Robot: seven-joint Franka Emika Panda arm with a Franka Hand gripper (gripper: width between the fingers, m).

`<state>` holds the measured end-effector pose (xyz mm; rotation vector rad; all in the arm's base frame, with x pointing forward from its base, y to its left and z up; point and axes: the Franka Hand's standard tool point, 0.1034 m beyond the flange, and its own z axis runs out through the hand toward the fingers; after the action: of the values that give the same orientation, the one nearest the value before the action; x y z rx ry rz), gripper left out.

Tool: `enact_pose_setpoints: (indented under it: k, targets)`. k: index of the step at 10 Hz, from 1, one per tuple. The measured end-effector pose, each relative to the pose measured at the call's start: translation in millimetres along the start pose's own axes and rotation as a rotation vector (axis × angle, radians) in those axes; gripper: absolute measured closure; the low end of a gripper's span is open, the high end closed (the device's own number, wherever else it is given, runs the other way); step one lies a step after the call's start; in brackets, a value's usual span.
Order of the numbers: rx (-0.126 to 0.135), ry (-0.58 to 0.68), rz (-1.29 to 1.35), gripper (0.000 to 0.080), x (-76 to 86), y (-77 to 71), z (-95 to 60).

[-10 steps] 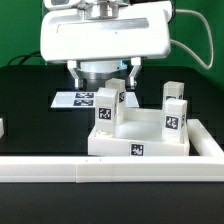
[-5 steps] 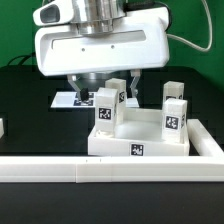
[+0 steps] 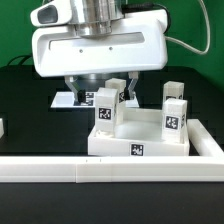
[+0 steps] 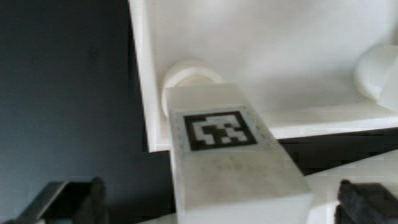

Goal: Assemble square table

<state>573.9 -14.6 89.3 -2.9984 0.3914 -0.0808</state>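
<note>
The square table's white slab [image 3: 140, 138] lies upside down with a tag on its front side. A tagged white leg [image 3: 107, 108] stands upright in its corner socket on the exterior view's left. My gripper [image 3: 108, 97] is open and straddles the top of this leg, one finger on each side and not touching it. In the wrist view the leg [image 4: 219, 135] rises between my two dark fingertips [image 4: 75, 200], and the gripper [image 4: 219, 203] is centred on it over the slab [image 4: 267, 50]. Two more legs [image 3: 176, 112] stand on the slab's right side.
A long white L-shaped border rail [image 3: 100, 171] runs along the front and up the exterior view's right side. The marker board [image 3: 68, 99] lies flat behind the slab on the left. A small white piece [image 3: 2, 127] shows at the left edge.
The hand has come down over the left leg, so the open fingers now sit lower around its top. The leg and slab have not moved.
</note>
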Motion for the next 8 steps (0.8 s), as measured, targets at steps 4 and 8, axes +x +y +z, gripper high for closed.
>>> enact_pose_setpoints:
  k: [4, 8]
  targets:
    - [-0.101, -0.045, -0.109, 0.0151, 7.2, 11.1, 9.1]
    - [-0.098, -0.041, -0.077, 0.0151, 6.8, 6.7, 9.5]
